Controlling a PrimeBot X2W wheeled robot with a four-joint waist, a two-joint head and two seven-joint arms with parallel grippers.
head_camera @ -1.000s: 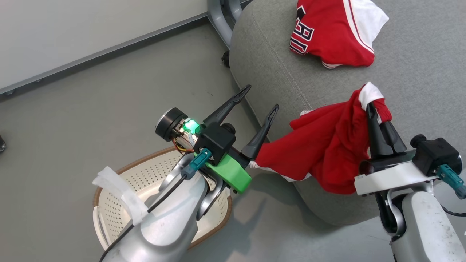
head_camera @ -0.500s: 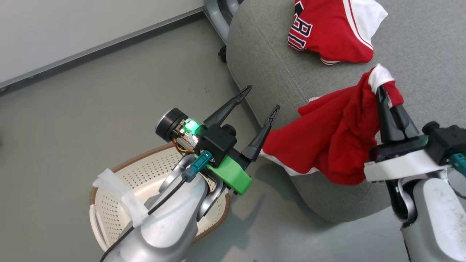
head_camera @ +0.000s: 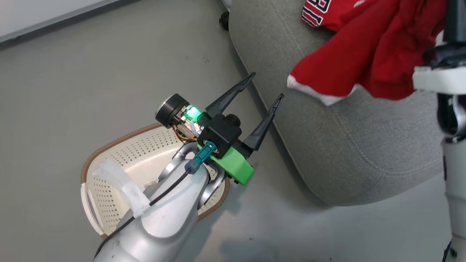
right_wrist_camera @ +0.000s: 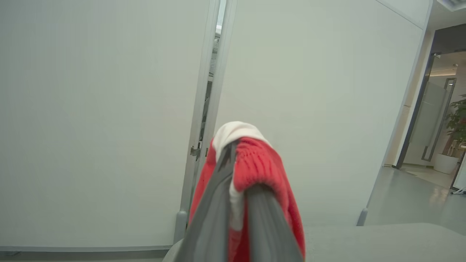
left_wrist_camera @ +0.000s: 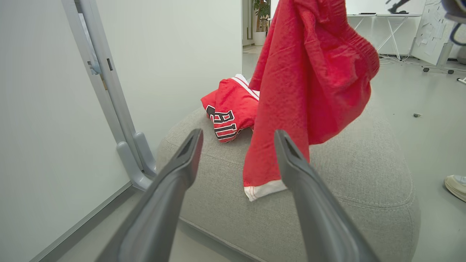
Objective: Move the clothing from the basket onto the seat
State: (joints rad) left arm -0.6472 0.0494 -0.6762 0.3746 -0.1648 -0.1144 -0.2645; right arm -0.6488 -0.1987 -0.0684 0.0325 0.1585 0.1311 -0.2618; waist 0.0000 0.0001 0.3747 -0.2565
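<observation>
Red garment (head_camera: 364, 51) hangs above seat (head_camera: 364, 145), pinched tight in our right gripper (right_wrist_camera: 237, 169). Our left gripper (head_camera: 266, 85) gapes wide, empty, beside seat edge. Lettered garment (left_wrist_camera: 225, 112) lies on seat.

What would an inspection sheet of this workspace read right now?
Surface: grey seat, standing on a grey floor.
Job's things: lettered garment lies on the seat; second red garment hangs from the right gripper above it; basket on the floor, no clothing in its visible part.
Clutter: small speck on the floor.
Grippers: left gripper open, empty, fingers pointing toward the seat; right gripper shut on the second red garment.
Cables: black cable taped along the left forearm.
Surroundings: white partition, potted plant, a person's shoe.
</observation>
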